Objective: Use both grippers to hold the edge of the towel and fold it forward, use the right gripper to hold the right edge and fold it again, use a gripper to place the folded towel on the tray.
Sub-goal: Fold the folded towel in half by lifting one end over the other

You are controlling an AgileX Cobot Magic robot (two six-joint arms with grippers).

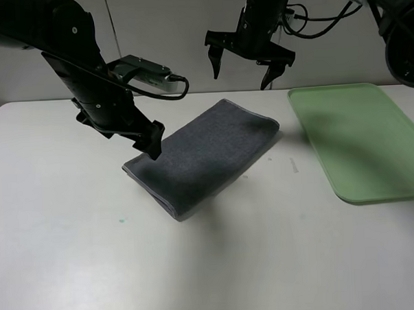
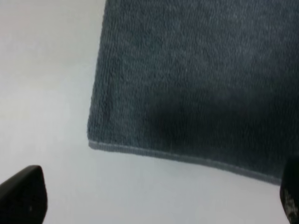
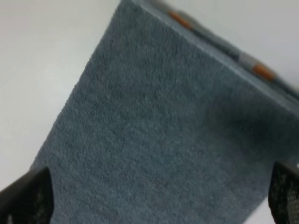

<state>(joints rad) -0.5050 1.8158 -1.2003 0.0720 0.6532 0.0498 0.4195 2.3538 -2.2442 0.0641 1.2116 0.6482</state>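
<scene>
Left gripper [image 2: 156,198] fingers are spread, empty, over the folded towel [image 1: 204,158] corner; right gripper [image 1: 241,76] fingers are released above it. Tray [image 1: 357,141] is set alongside on desk [image 1: 60,257].

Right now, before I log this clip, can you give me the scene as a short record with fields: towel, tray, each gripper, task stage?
towel: dark grey, folded over itself, flat on the table
tray: pale green, right of the towel, apart from it
left gripper: open, over the towel's left corner, holding nothing
right gripper: open, high above the towel's far end, holding nothing
task stage: towel folded, not yet on the tray
</scene>
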